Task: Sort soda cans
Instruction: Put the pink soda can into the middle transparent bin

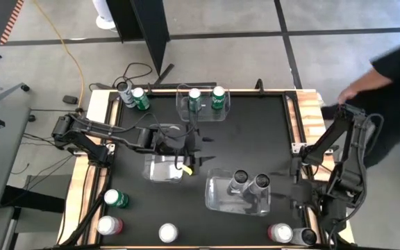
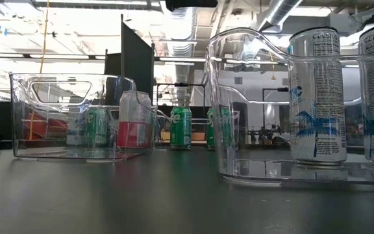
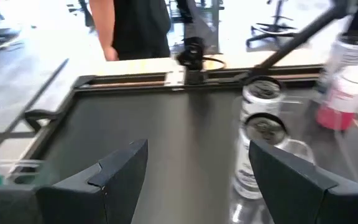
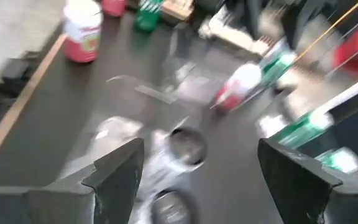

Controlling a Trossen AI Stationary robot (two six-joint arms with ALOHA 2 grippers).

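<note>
Three clear bins stand on the black table. The far bin holds two green cans. The near-right bin holds two grey cans, standing upright. The middle bin holds a red can. Loose cans stand at the far left corner and along the near edge. My left gripper hangs open above the middle bin, pointing toward the table's right. My right gripper is open at the table's right side, pointing left over the grey cans, and holds nothing.
A person in black stands past the table's far right corner, one hand near the right arm. Bare table lies between the three bins. Wooden rails border the table.
</note>
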